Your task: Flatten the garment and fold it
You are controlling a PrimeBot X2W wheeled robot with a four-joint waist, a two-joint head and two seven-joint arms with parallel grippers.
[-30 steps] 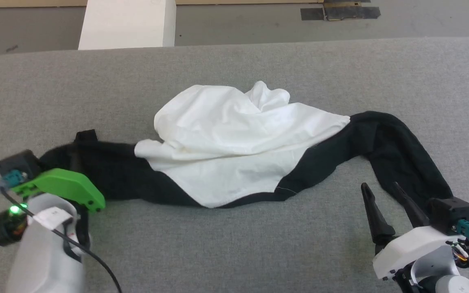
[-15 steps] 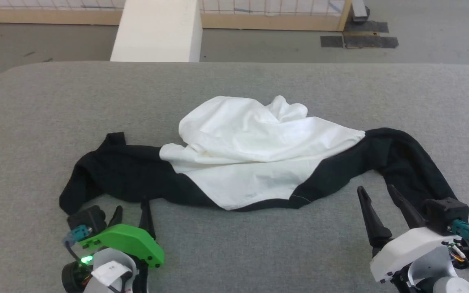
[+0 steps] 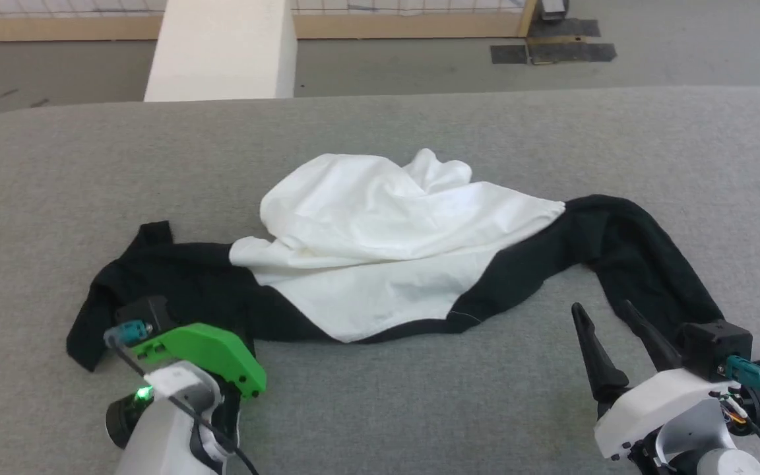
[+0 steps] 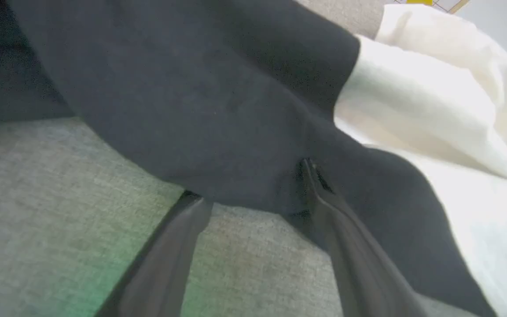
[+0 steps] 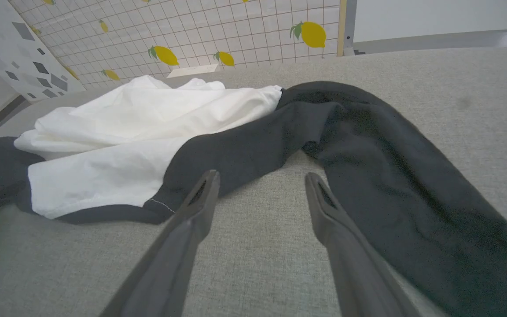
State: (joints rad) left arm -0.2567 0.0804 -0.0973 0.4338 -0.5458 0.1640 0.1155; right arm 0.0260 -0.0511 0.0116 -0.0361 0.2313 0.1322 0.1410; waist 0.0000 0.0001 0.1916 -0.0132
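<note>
Currently, item one: the garment (image 3: 386, 251) is lying crumpled on the grey table (image 3: 380, 409), its white body bunched in the middle and its black sleeves trailing to either side. The left gripper (image 4: 251, 182) is standing wide open at the near edge of the garment's left sleeve, clamping nothing. The right gripper (image 3: 601, 305) is gaping equally wide and empty, just beside the garment's right sleeve.

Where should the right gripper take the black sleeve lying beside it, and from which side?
Probably the sleeve high up, at its bend near the white body. It lies flat as a long band just right of the open right gripper, so come in low from its left edge, one finger sliding under the cloth along the grey surface.
</note>
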